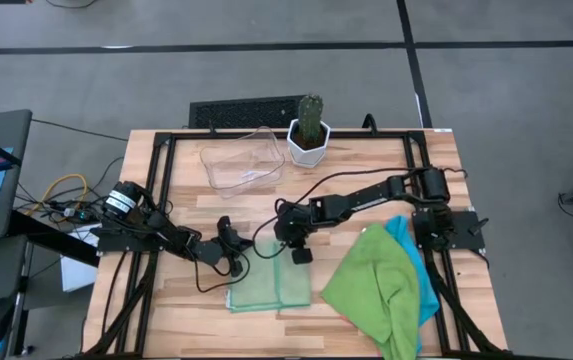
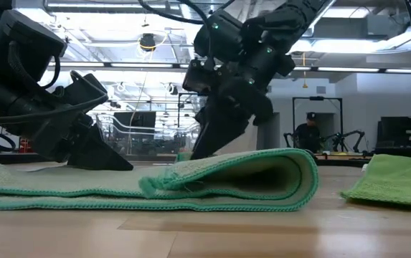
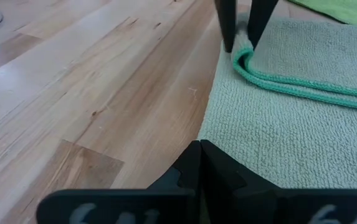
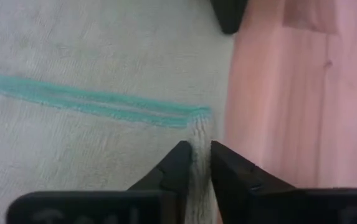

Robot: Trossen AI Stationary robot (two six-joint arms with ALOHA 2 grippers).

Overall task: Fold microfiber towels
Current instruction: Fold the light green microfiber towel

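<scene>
The pale green towel (image 1: 269,285) lies flat near the front edge of the table (image 1: 366,170), midway between my two arms, already doubled once: in the low view the upper layer (image 2: 262,168) curves over the lower with a rounded fold on the right. The bound edge of that upper layer (image 3: 303,87) runs across the cloth, and its corner (image 3: 239,57) lies at the towel's rear edge. My right gripper (image 1: 301,254) stands directly above that corner, reaching in from the right side; its fingers are slightly parted, straddling the hem, and I judge they are about to clamp the cloth rather than let it go, since a narrow strip of towel shows between the tips in the right wrist view (image 4: 201,158). My left gripper (image 1: 232,262) rests at the towel's rear left corner, fingers fully closed with nothing between them, the tips pressed on or just over the cloth (image 3: 200,152). I read the towel's long axis as running left to right, so the next fold would carry one short side toward the other. The right gripper is nearer the free corner. A bright green towel (image 1: 371,285) over a cyan blue towel (image 1: 411,250) is heaped well to the right, near the right arm's base. A clear plastic tray (image 1: 241,165) and a potted cactus (image 1: 309,130) stand at the rear, apart from the work
</scene>
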